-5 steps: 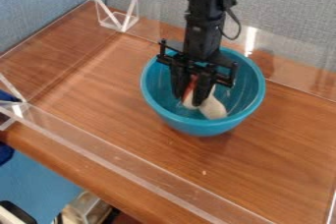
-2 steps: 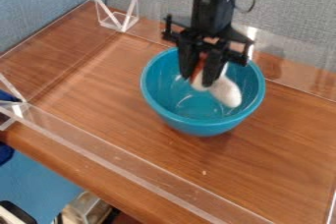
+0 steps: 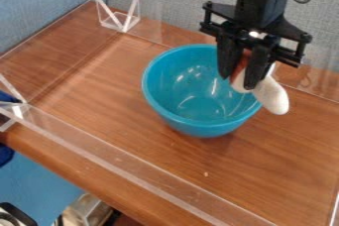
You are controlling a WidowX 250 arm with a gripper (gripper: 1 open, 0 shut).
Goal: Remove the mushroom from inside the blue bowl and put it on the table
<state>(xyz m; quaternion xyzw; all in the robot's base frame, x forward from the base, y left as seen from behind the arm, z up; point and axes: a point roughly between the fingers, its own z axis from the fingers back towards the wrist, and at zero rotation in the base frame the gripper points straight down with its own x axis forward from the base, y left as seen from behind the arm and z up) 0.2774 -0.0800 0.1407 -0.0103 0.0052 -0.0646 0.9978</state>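
My gripper [image 3: 251,74] hangs above the right rim of the blue bowl [image 3: 199,96], pointing down, shut on the mushroom [image 3: 265,89]. The reddish-brown cap sits between the fingers and the cream-white stem sticks out below, tilted to the right. The mushroom is lifted clear of the bowl, over the bowl's right edge. The bowl is glossy turquoise, stands mid-table and holds nothing. The brown wood-grain table [image 3: 93,81] lies underneath.
Clear acrylic walls [image 3: 133,170] run along the table's edges, with a triangular bracket [image 3: 117,14] at the back left corner. A grey wall stands behind. Bare wood lies to the right of the bowl [image 3: 298,161].
The gripper has risen out of the bowl and moved right with the mushroom in it. The bowl stays in place, now with nothing inside.
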